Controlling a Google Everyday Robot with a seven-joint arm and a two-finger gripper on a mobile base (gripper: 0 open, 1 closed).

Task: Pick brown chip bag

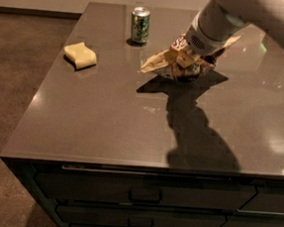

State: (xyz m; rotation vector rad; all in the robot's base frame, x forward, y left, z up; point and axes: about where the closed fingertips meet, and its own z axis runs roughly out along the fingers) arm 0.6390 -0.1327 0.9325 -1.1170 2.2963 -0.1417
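Note:
The brown chip bag (162, 63) is crinkled, with a tan end pointing left. It is at the back middle of the dark countertop (101, 127) and hangs a little above it, over its own shadow. My gripper (187, 60) comes down from the upper right on the white arm and is shut on the middle of the bag. The arm hides the right part of the bag.
A green drink can (139, 26) stands upright just left of and behind the bag. A pale yellow sponge (80, 55) lies further left. The counter's front edge has drawers (145, 195) below it. Brown floor lies to the left.

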